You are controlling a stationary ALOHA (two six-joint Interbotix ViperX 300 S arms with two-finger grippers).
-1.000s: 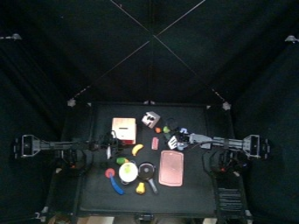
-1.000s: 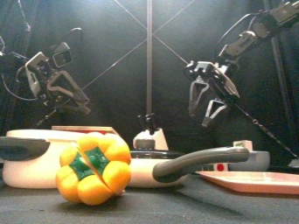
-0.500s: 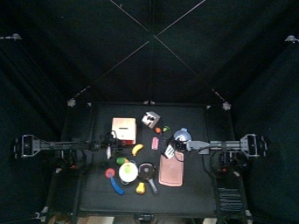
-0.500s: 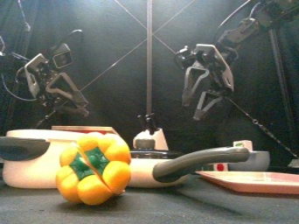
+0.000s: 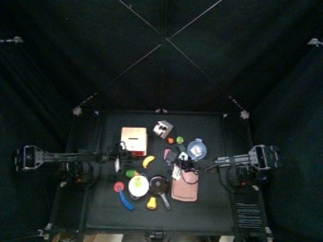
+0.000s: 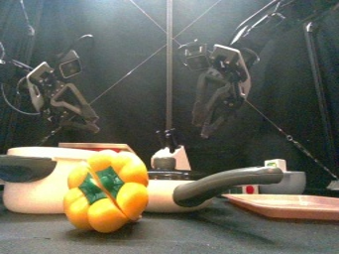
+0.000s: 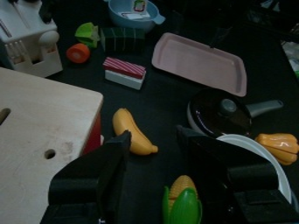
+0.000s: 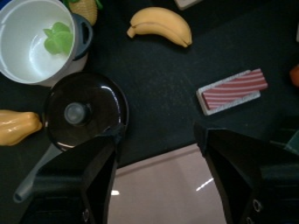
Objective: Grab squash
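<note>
The squash (image 6: 106, 190) is a small, lobed, yellow-orange piece at the table's front edge, in front of a white pot and a black pan. It also shows in the top view (image 5: 151, 202), the left wrist view (image 7: 277, 142) and the right wrist view (image 8: 17, 125), beside the pan. My right gripper (image 6: 207, 127) hangs open and empty above the table's middle, over the pink board's far end (image 5: 184, 170). My left gripper (image 6: 82, 121) is open and empty, raised at the left (image 5: 113, 166).
A black pan (image 8: 82, 109) with a long handle lies beside the squash. A white pot (image 8: 41, 35), a banana (image 8: 162, 24), a pink board (image 7: 198, 63), a wooden board (image 7: 35, 114), a blue bowl (image 7: 135, 10) and a corn cob (image 7: 181, 199) crowd the table.
My right arm has swung left and toward the front, from beside the blue bowl to above the pink board. The left arm has not moved.
</note>
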